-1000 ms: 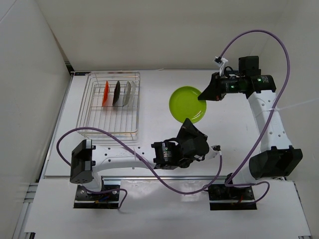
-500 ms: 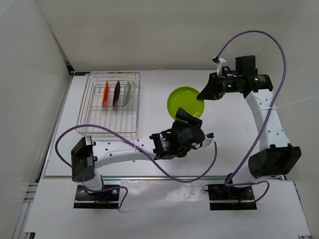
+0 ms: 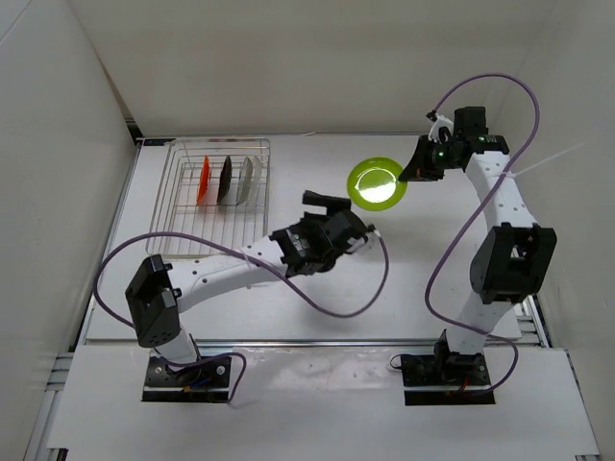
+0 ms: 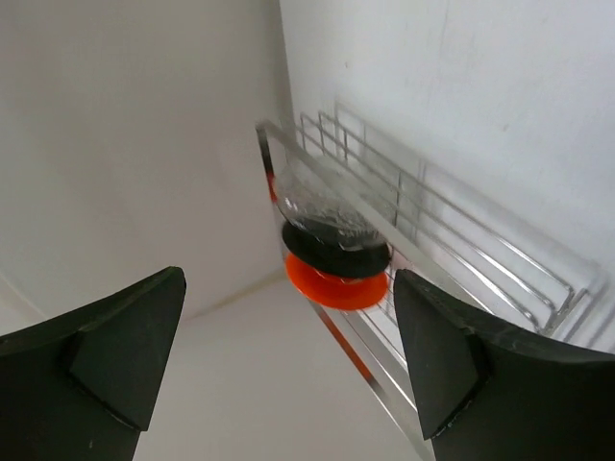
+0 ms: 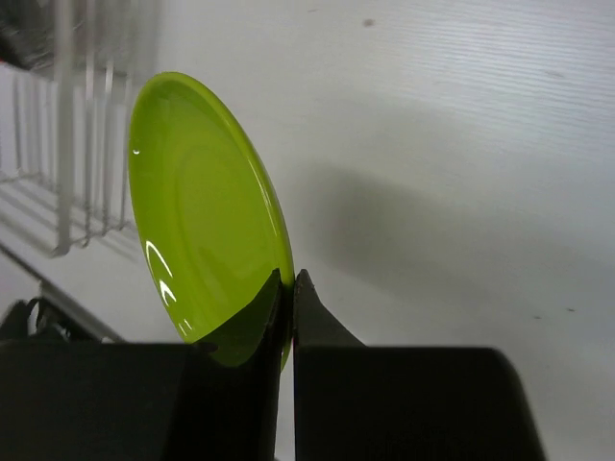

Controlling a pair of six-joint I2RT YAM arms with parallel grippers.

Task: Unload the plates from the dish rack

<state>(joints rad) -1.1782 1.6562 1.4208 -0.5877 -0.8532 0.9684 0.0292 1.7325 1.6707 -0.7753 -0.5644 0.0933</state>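
Observation:
The wire dish rack stands at the back left with four plates upright in it: orange, black and two of clear glass. My left gripper is open and empty, to the right of the rack. In the left wrist view the clear, black and orange plates show beyond its wide-apart fingers. My right gripper is shut on the rim of the lime green plate, which is tilted on edge above the table.
White walls close in the table at the back and on both sides. Purple cables loop from both arms above the table. The rack's wire side shows at the upper left of the right wrist view.
My left gripper has opened, let go of the green plate's near edge and swung back-left toward the rack. My right gripper has lowered and tilted the green plate toward the back.

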